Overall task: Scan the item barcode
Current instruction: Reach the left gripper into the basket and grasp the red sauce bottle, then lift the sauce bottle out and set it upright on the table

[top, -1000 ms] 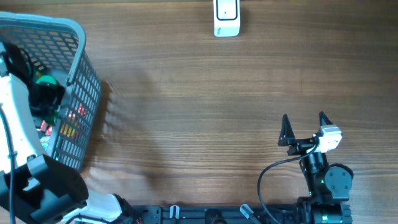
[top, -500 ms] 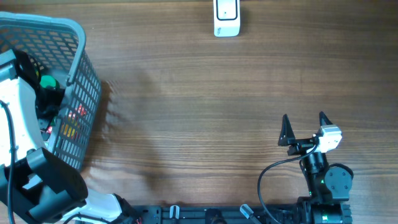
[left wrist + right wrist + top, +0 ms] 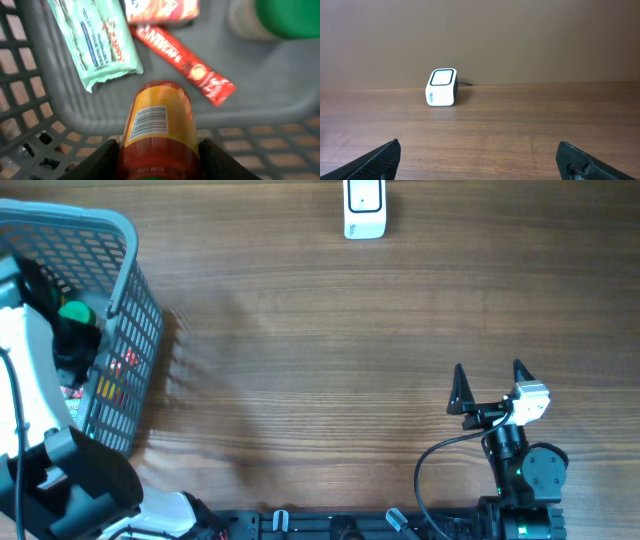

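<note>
A red sauce bottle (image 3: 159, 125) with a yellow label and a barcode stands upright in the grey basket (image 3: 30, 100). My left gripper (image 3: 159, 152) is shut on it, one black finger pressed against each side of the bottle. From overhead, my left arm (image 3: 30, 370) reaches down into the basket (image 3: 110, 240) at the far left, and the bottle is hidden there. The white barcode scanner (image 3: 364, 208) stands at the table's far edge, also visible in the right wrist view as the scanner (image 3: 441, 88). My right gripper (image 3: 490, 385) rests open at the front right, holding nothing.
Also in the basket are a mint-green wipes pack (image 3: 92, 42), a red sachet (image 3: 185, 62), an orange-red box (image 3: 160, 9) and a green-lidded item (image 3: 290, 17). Bare wooden table (image 3: 320, 360) stretches between the basket and the scanner.
My left gripper has closed from wide open onto the bottle, and the left arm shifted slightly inside the basket. The right arm has not moved.
</note>
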`<control>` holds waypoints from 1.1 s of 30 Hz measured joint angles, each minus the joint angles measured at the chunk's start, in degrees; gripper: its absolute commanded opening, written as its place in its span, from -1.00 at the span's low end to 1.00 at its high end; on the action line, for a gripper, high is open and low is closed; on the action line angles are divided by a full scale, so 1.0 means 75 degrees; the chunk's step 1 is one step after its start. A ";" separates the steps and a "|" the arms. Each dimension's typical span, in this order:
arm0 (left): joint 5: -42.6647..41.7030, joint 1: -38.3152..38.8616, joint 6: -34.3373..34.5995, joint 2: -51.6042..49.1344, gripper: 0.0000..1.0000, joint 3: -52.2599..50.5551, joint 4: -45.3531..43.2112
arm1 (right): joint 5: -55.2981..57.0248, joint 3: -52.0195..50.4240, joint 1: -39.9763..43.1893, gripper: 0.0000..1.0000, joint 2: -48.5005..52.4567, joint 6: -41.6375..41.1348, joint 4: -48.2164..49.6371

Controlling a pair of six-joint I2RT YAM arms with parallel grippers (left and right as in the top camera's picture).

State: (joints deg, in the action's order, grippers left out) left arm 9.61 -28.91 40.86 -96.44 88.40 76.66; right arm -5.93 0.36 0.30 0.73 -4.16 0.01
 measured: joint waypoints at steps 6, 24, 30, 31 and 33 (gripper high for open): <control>-0.0006 0.0000 0.0000 0.0557 0.01 0.2224 0.0644 | 0.0000 0.0000 0.0000 0.99 0.0000 0.0000 0.0000; -0.3736 0.1842 0.0376 0.2900 0.02 0.4261 0.0638 | 0.0000 0.0000 0.0000 0.99 0.0000 0.0000 0.0000; -0.3605 0.4838 0.0376 0.2285 0.03 0.4269 0.0638 | 0.0000 0.0000 0.0000 0.99 0.0000 0.0000 0.0000; -0.3474 0.5246 0.0376 0.2066 0.02 0.4269 0.0638 | 0.0000 0.0000 0.0000 0.99 0.0000 0.0000 0.0000; -0.3159 0.5942 0.0376 0.1585 0.02 0.4278 0.0705 | 0.0000 0.0000 0.0000 0.99 0.0000 0.0000 0.0000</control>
State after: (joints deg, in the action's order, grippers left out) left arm -14.09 15.66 43.68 -84.55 120.49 81.95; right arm -5.93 0.36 0.30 0.73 -4.16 0.01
